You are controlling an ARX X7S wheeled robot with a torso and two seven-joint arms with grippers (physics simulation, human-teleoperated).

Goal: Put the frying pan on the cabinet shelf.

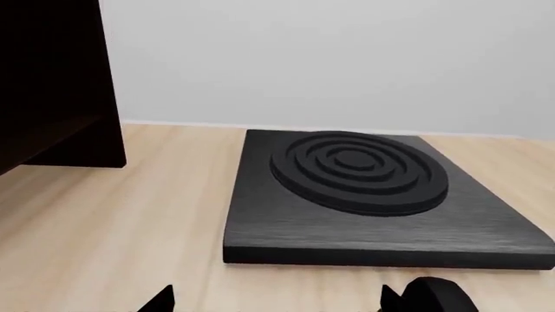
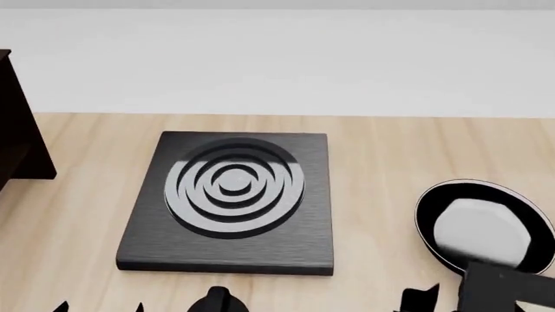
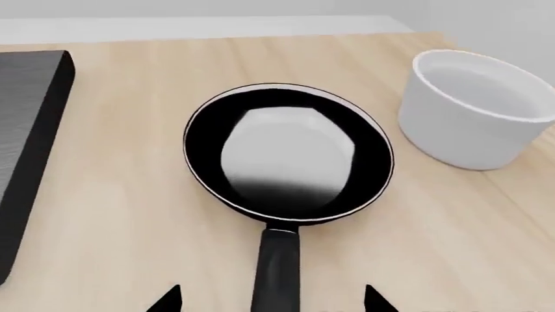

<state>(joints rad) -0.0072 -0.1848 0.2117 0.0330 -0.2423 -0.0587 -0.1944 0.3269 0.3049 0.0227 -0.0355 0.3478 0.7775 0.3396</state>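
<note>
Frying pan (image 3: 288, 155), small, round, black with glossy pale grey inside and long black handle, flat on light wooden table (image 2: 381, 169) near its right edge.
Right gripper (image 3: 270, 300) spread wide, fingertips either side of handle, not touching. White cylindrical cup (image 3: 475, 107) just beside pan. Square black burner plate with concentric rings (image 2: 232, 201) mid-table. Very dark brown cabinet shelf (image 1: 52, 84) at left edge. Left gripper (image 1: 286, 302) open, holding nothing, before burner plate.

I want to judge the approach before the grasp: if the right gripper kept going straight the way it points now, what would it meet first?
Most likely the frying pan: its handle runs between the open fingertips of the right gripper, with the bowl straight ahead. Height above the handle is unclear.
</note>
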